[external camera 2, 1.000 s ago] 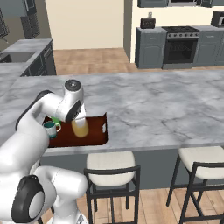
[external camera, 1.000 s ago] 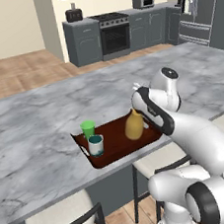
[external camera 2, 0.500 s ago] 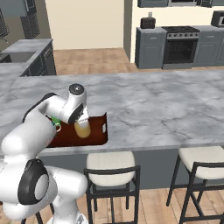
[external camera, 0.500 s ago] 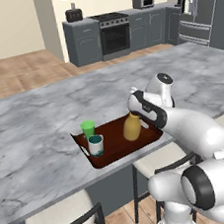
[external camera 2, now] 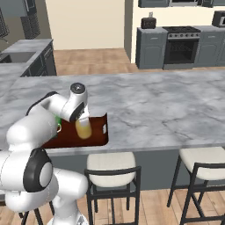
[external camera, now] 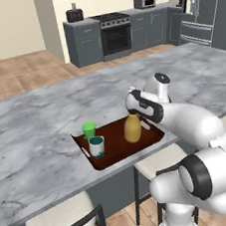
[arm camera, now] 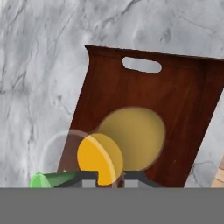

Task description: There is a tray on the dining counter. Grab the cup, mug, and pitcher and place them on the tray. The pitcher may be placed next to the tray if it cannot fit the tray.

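Observation:
The reddish-brown tray (external camera: pixel 151 141) lies near the front edge of the dining counter (external camera: pixel 35 119). On its left end stand the green cup (external camera: pixel 89 129) and the white mug (external camera: pixel 96 146) with its teal inside. The mustard-yellow pitcher (external camera: pixel 132 128) stands upright on the tray's right half. My gripper (external camera: pixel 133 113) reaches down from above and is shut on the pitcher's neck. In the hand view my gripper (arm camera: pixel 109 177) has a fingertip on each side of the neck of the pitcher (arm camera: pixel 135 131), over the tray (arm camera: pixel 144 83), with the cup (arm camera: pixel 46 179) at the lower left.
Stools (external camera 2: pixel 112 165) stand under the counter's front edge below the tray (external camera 2: pixel 100 132). Wide marble spreads to the left and right of the tray. A stove and grey cabinets (external camera: pixel 110 32) line the far wall.
The pitcher has stayed at about the same spot on the tray. My arm's upper links have shifted a little above it.

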You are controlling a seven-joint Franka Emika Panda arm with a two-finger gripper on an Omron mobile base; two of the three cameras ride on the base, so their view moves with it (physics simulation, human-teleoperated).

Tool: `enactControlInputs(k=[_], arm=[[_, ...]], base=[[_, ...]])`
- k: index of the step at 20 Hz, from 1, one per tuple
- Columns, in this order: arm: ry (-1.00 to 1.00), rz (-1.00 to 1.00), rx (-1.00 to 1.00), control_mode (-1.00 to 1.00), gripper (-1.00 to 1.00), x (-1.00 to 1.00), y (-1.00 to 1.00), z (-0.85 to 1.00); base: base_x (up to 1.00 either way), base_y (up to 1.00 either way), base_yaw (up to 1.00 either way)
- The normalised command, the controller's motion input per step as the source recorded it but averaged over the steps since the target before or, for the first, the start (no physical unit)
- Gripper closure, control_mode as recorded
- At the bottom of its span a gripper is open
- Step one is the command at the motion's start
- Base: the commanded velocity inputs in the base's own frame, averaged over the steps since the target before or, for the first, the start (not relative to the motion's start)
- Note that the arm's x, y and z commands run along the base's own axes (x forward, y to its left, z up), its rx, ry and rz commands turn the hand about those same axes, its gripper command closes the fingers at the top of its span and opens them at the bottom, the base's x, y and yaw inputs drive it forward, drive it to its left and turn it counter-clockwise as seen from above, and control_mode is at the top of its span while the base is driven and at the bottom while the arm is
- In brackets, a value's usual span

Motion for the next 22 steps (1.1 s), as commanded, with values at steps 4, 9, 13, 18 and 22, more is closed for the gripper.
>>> enactControlInputs(k=[4, 9, 13, 18, 22], arm=[[0.00, 0.00, 0.00, -1.00, -1.00, 0.02, 0.03, -0.07], [-0.03, -0.03, 0.00, -1.00, -1.00, -0.08, 0.00, 0.04], [-0.09, -0.04, 0.00, -1.00, -1.00, -0.27, 0.00, 0.31], [-0.14, -0.04, 0.00, -1.00, -1.00, -0.44, 0.00, 0.71], [-0.17, -0.02, 0.00, -1.00, -1.00, -0.51, 0.00, 0.93]], base=[[0.00, 0.00, 0.00], [0.00, 0.00, 0.00], [0.00, 0.00, 0.00], [0.00, 0.00, 0.00], [0.00, 0.00, 0.00]])
